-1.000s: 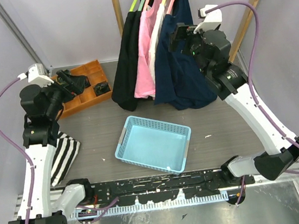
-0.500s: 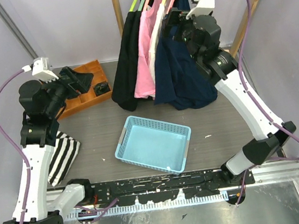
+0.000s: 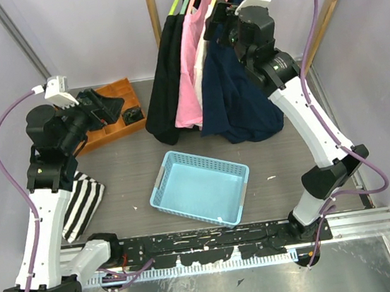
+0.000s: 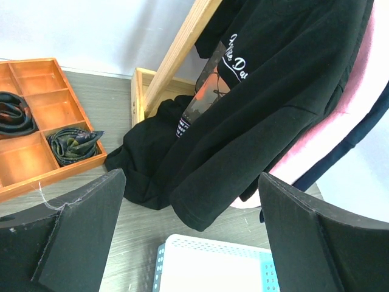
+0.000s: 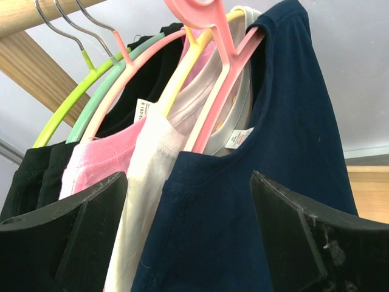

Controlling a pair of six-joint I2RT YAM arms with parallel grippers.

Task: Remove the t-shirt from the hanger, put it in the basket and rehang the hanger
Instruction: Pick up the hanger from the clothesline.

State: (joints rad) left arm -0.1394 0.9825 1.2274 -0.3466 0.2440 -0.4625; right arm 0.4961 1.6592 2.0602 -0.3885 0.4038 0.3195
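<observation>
A navy t-shirt hangs on a pink hanger at the right end of the rack. My right gripper is raised to its collar. In the right wrist view this gripper is open, its fingers standing either side of the navy shoulder seam without pinching it. My left gripper hovers open over the left of the table. In the left wrist view it holds nothing and faces a black shirt.
Black, pink and white shirts hang left of the navy one on their own hangers. A light blue basket sits mid-table. An orange tray is at back left, a striped cloth beside the left arm, a wooden rack post at right.
My right gripper has risen and moved back-left, from the navy shirt's chest up to its collar by the hanger. The left gripper shifted slightly right early on, then held still.
</observation>
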